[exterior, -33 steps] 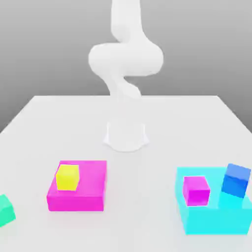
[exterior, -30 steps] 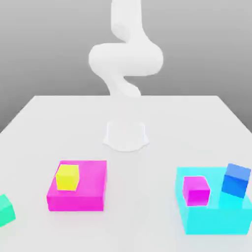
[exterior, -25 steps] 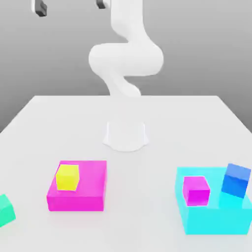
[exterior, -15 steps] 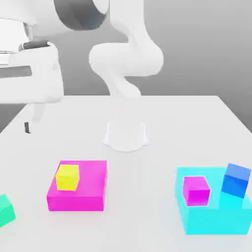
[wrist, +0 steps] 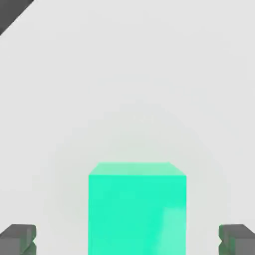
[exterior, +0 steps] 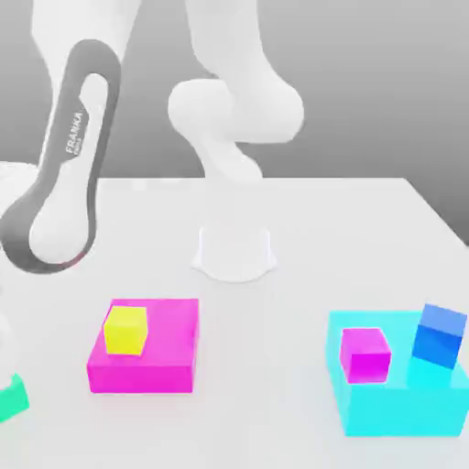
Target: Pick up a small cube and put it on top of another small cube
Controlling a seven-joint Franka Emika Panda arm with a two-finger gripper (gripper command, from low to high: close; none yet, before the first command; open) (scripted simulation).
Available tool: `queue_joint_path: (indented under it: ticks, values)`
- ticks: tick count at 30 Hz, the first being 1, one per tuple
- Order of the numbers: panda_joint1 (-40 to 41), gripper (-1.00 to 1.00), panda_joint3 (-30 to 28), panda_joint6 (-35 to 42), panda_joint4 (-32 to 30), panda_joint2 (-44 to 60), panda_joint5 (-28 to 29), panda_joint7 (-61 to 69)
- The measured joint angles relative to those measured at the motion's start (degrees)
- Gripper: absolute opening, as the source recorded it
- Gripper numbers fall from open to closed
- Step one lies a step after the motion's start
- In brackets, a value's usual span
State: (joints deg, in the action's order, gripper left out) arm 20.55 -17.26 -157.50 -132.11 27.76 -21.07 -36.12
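The small green cube [exterior: 13, 398] lies on the white table at the exterior view's far left, near the front edge. In the hand view the same green cube [wrist: 137, 209] sits between my two dark fingertips [wrist: 19, 239], with a clear gap on each side. My gripper [wrist: 128, 240] is open around it and holds nothing. The arm [exterior: 64, 174] reaches down over that left corner. A small yellow cube [exterior: 125, 330] rests on a flat magenta block [exterior: 160, 357].
At the exterior view's right, a cyan block [exterior: 394, 398] carries a small magenta cube [exterior: 365, 354] and a blue cube [exterior: 440, 335]. The arm's round white base [exterior: 235, 252] stands mid-table. Bare tabletop [exterior: 266, 385] lies between the two blocks.
The arm has swung down and to the exterior view's left, bringing the hand low over the green cube. The cubes have not moved. The fingers have stayed open.
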Motion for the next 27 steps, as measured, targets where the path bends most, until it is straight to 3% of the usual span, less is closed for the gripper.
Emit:
queue_joint_path:
  ticks: [1,7,13,27]
  values:
    - [0.59,-1.00,0.72,-0.81,0.24,1.08,-0.68,0.50]
    - [0.93,-1.00,1.11,-1.19,0.38,1.60,-0.97,0.71]
    - [-3.56,-1.00,-3.40,5.86,-2.01,-8.02,5.31,-4.05]
    - [-25.30,-1.00,12.62,16.73,-8.08,-26.25,9.88,-11.77]
